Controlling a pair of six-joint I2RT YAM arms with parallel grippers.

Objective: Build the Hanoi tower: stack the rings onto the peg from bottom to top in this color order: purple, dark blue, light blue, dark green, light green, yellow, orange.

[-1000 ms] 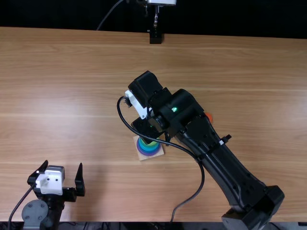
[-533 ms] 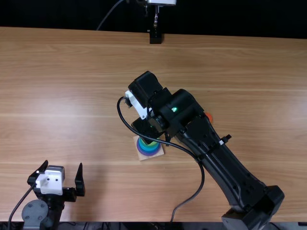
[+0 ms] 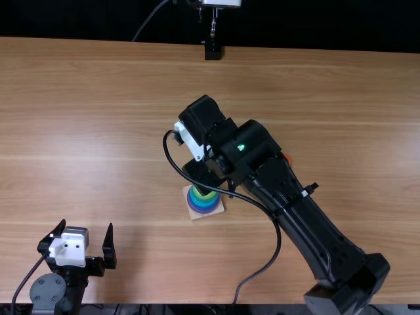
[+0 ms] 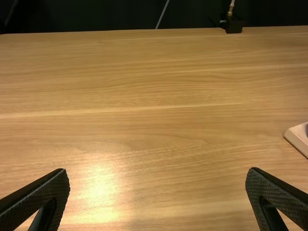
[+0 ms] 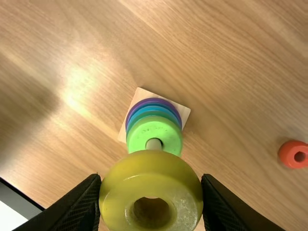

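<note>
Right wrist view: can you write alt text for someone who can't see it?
The right claw grips a yellow ring, which partly hides a peg stacked with rings, a light green ring topmost. Off to one side, an orange ring lies on the wooden table.

Glossy yellow ring [image 5: 150, 169] (plastic look), smooth wood tbl [image 3: 98, 131] w/ sheen
</note>
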